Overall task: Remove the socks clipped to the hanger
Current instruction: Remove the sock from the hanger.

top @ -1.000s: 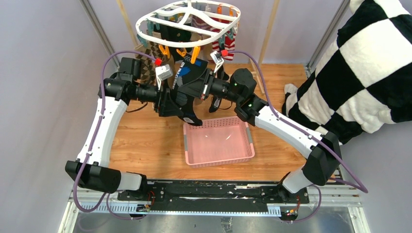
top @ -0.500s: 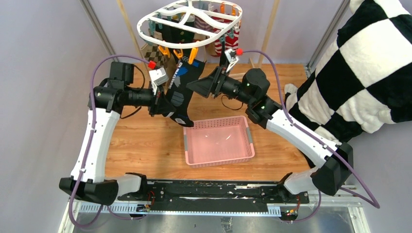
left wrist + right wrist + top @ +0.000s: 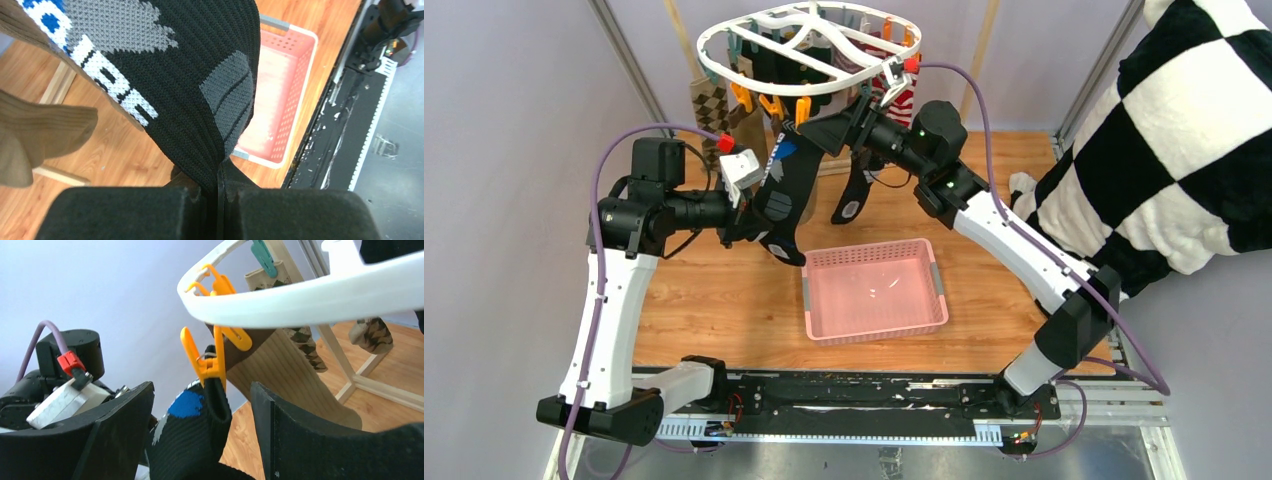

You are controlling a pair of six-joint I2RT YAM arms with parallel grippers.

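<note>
Right wrist: my right gripper (image 3: 201, 390) gapes astride the orange clip (image 3: 212, 365); left gripper (image 3: 218, 186) pinches the black-and-blue sock (image 3: 190, 75), tan sock (image 3: 40, 130) beside.

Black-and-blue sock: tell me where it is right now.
The black-and-blue sock hangs left of centre in the top view from an orange clip on the hanger, lower end pinched in the left gripper, just beyond the pink basket.

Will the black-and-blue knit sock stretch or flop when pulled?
Probably floppy: the black-and-blue ribbed knit sock creases into the shut left end effector. Likely stretches first, since the orange plastic clip grips its top.
</note>
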